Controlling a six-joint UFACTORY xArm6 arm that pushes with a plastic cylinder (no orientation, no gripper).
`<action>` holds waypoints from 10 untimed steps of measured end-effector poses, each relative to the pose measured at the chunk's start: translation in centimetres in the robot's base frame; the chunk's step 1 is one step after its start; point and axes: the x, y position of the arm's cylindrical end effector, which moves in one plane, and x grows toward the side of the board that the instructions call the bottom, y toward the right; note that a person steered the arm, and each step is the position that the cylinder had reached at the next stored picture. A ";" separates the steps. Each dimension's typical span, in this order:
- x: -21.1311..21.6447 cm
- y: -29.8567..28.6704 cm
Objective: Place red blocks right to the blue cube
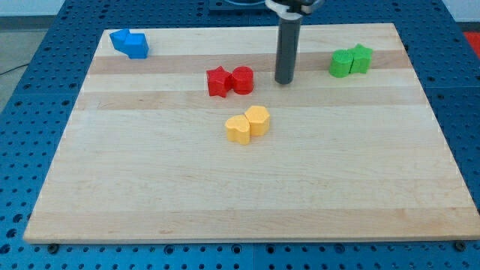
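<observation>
Two red blocks sit touching near the board's upper middle: a star-like red block (217, 82) on the left and a round red cylinder (243, 79) on the right. Two blue blocks touch at the view's top left: a blue cube (137, 46) and another blue block (120, 40) on its left. My dark rod comes down from the top; my tip (284, 81) rests on the board just right of the red cylinder, a small gap between them.
Two yellow blocks (248, 124) sit touching below the red ones, near the board's middle. Two green blocks (351, 61) sit touching at the upper right. The wooden board (240, 195) lies on a blue perforated table.
</observation>
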 end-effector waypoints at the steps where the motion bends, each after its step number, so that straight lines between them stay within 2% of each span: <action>1: 0.0 -2.1; 5: 1.7 -9.1; 10: 6.5 -12.0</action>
